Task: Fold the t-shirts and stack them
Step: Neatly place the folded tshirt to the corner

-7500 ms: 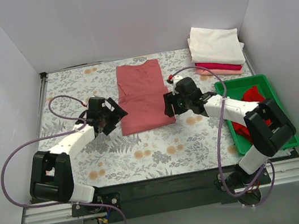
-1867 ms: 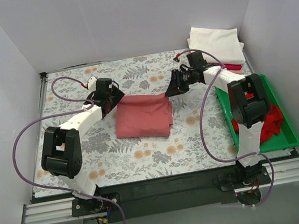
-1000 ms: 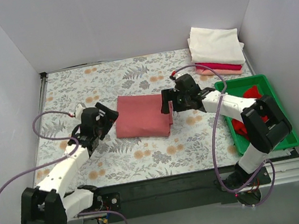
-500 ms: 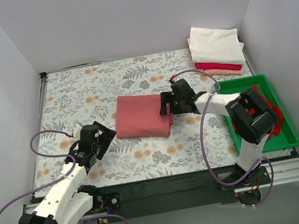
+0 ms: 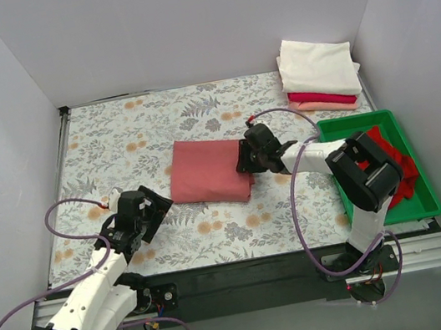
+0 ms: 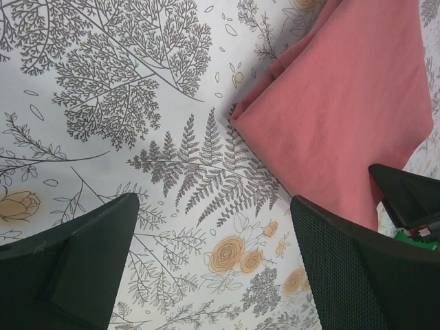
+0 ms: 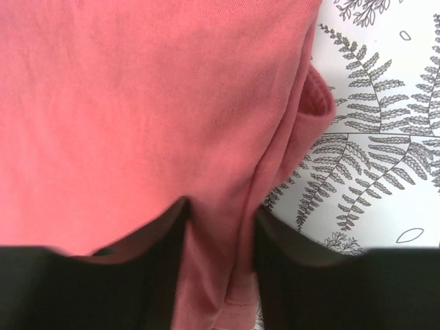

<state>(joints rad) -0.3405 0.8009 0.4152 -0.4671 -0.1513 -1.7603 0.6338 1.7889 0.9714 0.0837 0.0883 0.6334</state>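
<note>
A dusty salmon-red t-shirt [image 5: 207,170] lies folded into a rectangle in the middle of the table. My right gripper [image 5: 247,160] is at its right edge. In the right wrist view [image 7: 220,227] its jaws are closing on the doubled edge of the shirt [image 7: 137,103]. My left gripper [image 5: 146,214] is open and empty, low over the table, near-left of the shirt. The shirt's corner shows ahead of it in the left wrist view [image 6: 344,117], beyond the gripper [image 6: 213,275]. A white shirt [image 5: 318,65], a crimson shirt [image 5: 323,97] and a peach shirt [image 5: 331,105] are stacked at the back right.
A green tray [image 5: 427,202] stands at the right edge and holds a crumpled bright red shirt [image 5: 397,169]. White walls close in the table on the left, back and right. Purple cables loop beside both arms.
My left arm has pulled back from the shirt's left edge toward the near left. My right gripper has come down onto the shirt's right edge and is closing on it.
</note>
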